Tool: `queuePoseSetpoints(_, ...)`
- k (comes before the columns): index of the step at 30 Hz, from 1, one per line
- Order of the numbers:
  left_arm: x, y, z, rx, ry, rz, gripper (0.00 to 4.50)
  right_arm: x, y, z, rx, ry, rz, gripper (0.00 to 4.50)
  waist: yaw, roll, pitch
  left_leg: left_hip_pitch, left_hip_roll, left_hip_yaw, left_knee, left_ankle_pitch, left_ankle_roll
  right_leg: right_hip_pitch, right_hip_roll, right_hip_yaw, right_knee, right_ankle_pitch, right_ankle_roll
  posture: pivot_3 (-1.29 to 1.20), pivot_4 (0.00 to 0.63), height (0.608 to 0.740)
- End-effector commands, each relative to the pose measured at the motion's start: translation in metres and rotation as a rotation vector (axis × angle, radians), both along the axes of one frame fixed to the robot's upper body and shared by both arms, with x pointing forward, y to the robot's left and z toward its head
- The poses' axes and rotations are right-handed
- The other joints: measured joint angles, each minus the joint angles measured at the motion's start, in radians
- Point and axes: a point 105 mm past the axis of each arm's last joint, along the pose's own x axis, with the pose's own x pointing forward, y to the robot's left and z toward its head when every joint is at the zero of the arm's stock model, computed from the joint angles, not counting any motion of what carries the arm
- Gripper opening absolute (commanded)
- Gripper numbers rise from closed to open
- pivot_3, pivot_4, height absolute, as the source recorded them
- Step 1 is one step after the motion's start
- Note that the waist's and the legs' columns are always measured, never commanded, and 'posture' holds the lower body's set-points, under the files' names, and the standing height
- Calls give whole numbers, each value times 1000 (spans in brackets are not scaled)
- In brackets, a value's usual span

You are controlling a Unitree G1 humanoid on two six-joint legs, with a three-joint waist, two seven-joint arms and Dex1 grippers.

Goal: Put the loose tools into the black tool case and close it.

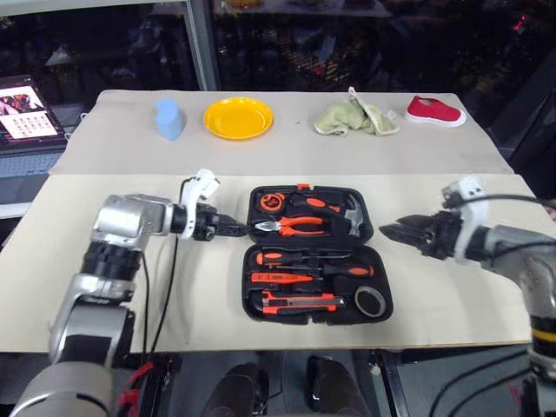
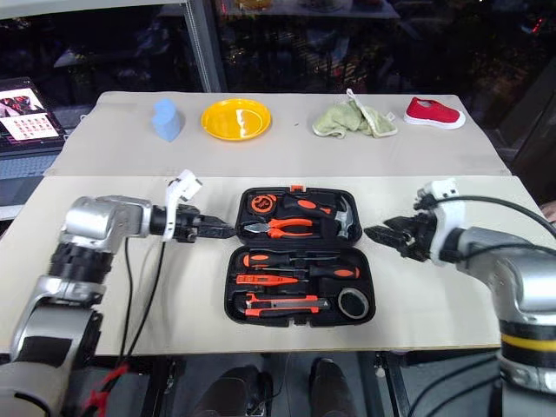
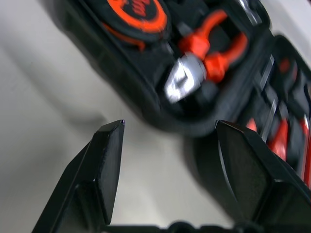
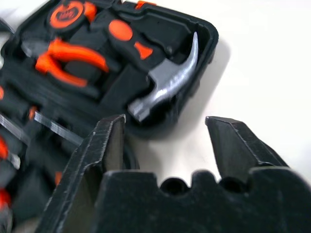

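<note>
Tabletop (image 1: 130, 287): both grippers (image 1: 233, 229) (image 1: 393, 231) agape, empty.

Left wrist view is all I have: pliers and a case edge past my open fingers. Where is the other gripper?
Observer: The right gripper hangs open and empty beside the far half of the black tool case, not touching it, opposite the left gripper.
Operator: Where are the tools I'm supposed to pack?
Observer: The screwdrivers, the utility knife and the tape roll all lie in slots in the near half of the case.
Operator: And the lid?
Observer: The case lies fully open, both halves flat on the table.
</note>
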Motion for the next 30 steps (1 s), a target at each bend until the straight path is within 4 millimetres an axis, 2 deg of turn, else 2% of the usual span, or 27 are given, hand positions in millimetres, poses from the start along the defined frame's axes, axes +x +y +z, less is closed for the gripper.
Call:
queuePoseSetpoints(1, 12, 1, 5, 32, -32, 36, 3252, 18, -8, 7, -10, 9, -72, 3139, -1, 0, 0, -1, 0, 0, -1, 0, 0, 0, 0, 0, 0, 0, 0, 0, 150, 740)
queuePoseSetpoints(4, 16, -2, 4, 23, -12, 53, 3252, 27, -11, 1, -27, 40, -101, 3139, 0, 0, 0, -1, 0, -1, -2, 0, 0, -1, 0, -1, -1, 0, 0, 0, 150, 740)
queuePoseSetpoints(10, 19, 0, 2, -4, 22, 81, 3252, 30, -6, -10, -58, 82, -70, 3139, 2, 0, 0, -4, -1, -2, -1, 0, 0, -1, -1, -2, -1, 0, 1, 0, 150, 740)
queuePoseSetpoints(11, 19, 1, 1, -5, 23, 84, 2997, 30, -5, -10, -57, 82, -65, 3182, 2, 0, 0, -3, -1, -2, -1, 0, 0, -1, -1, -2, -1, 0, 1, 0, 150, 740)
queuePoseSetpoints(12, 18, 1, 1, -5, 25, 84, 2997, 30, -3, -10, -52, 84, -60, 3182, 2, 0, 0, -3, -1, -2, -1, 0, 0, -1, -1, -2, -1, 0, 1, 0, 150, 740)
queuePoseSetpoints(14, 18, 1, 1, -1, 20, 78, 2436, 30, -1, -11, -48, 90, -54, 3203, 1, 0, 0, -3, -1, -2, -1, 0, 0, -1, -5, -2, -1, 0, 1, 0, 150, 740)
queuePoseSetpoints(19, 20, 0, 0, 1, 14, 83, 2436, 31, 2, -16, -54, 99, -47, 3203, -2, 0, 0, -3, -1, -2, -1, 0, -1, -1, -6, -2, -1, 0, 1, 0, 150, 740)
queuePoseSetpoints(20, 21, -1, 0, -4, 13, 87, 1976, 31, 2, -17, -54, 100, -46, 2693, -2, 0, 0, -3, -1, -2, -1, 0, -1, -1, -6, -2, 0, 0, 1, 0, 150, 740)
queuePoseSetpoints(21, 21, -2, 1, -9, 13, 88, 1840, 32, 3, -17, -53, 99, -46, 2559, -3, 0, 0, -3, -1, -2, -1, 0, -1, -1, -6, -2, 0, 0, 1, 0, 150, 740)
queuePoseSetpoints(23, 20, -4, 2, -19, 16, 80, 1277, 33, 4, -16, -53, 95, -43, 1994, -4, 0, 0, -3, -1, -2, -1, 0, -1, -1, -6, -2, 0, 1, 1, 0, 150, 740)
queuePoseSetpoints(24, 20, -5, 2, -19, 17, 75, 788, 33, 4, -16, -52, 93, -42, 1578, -4, 0, 0, -3, -1, -2, 0, 0, -1, -1, -6, -2, 0, 1, 1, 0, 150, 740)
queuePoseSetpoints(26, 20, -6, 1, -17, 16, 73, 228, 33, 5, -16, -51, 91, -37, 930, -2, 0, 0, -2, -2, -2, 0, 1, -1, -1, -7, -2, -1, 0, 1, 0, 150, 740)
queuePoseSetpoints(27, 20, -6, 1, -15, 17, 73, 19, 32, 5, -16, -51, 91, -35, 585, -2, 0, 0, -2, -2, -2, 0, 1, -1, -1, -7, -2, -1, 0, 1, 0, 150, 740)
queuePoseSetpoints(28, 19, -6, 0, -13, 18, 72, 0, 32, 6, -17, -52, 89, -32, 263, -2, 0, 0, -2, -2, -2, 0, 1, -2, -1, -7, -2, -1, 0, 1, 0, 150, 740)
queuePoseSetpoints(29, 19, -7, 0, -10, 20, 68, 0, 32, 6, -17, -53, 87, -29, 63, -2, 0, 0, -1, -2, -2, 0, 1, -2, 0, -7, -2, -1, 0, 1, 0, 150, 740)
queuePoseSetpoints(30, 18, -7, -1, -8, 23, 65, 0, 32, 7, -17, -53, 86, -28, 63, -2, 0, 0, -1, -2, -2, 0, 1, -2, 1, -7, -2, -1, 0, 1, 0, 150, 740)
